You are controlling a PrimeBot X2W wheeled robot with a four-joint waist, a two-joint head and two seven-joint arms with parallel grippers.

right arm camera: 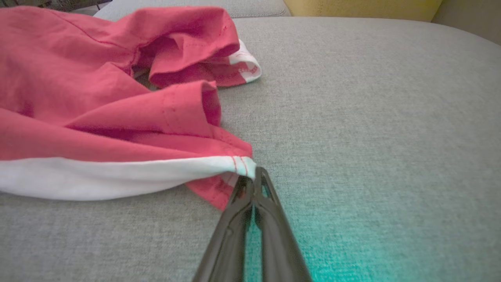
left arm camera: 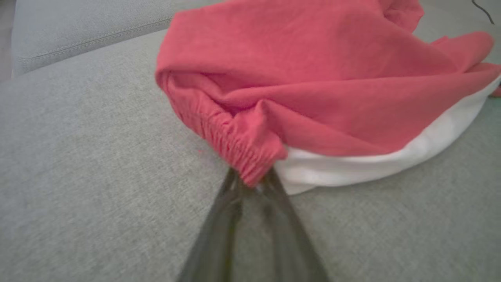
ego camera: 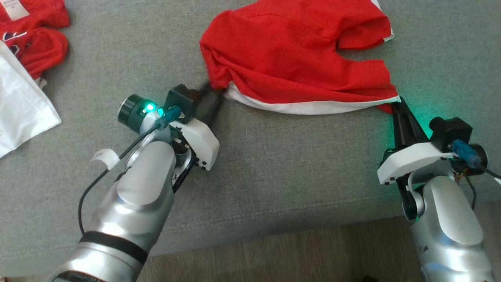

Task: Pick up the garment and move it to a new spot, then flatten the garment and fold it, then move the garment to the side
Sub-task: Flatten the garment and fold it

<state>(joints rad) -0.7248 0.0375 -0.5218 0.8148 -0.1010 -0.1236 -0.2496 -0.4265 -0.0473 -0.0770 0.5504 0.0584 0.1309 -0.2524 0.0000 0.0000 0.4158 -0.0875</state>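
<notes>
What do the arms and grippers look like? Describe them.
The left forearm, black-banded, and right forearm are shiny silver with white wrist plates. The left gripper and right gripper each have two long dark tapering fingers. Each wrist carries a black camera box with a blue plug and black cable.

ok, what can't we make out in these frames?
Head view: left fingers blurred at the garment; grip unclear.
Left wrist view: fingertips blurred, their ends hidden under the elastic corner.
Head view: garment's far end cut by the top edge.
Head view: second red garment cut by the left edge; print unreadable.
</notes>
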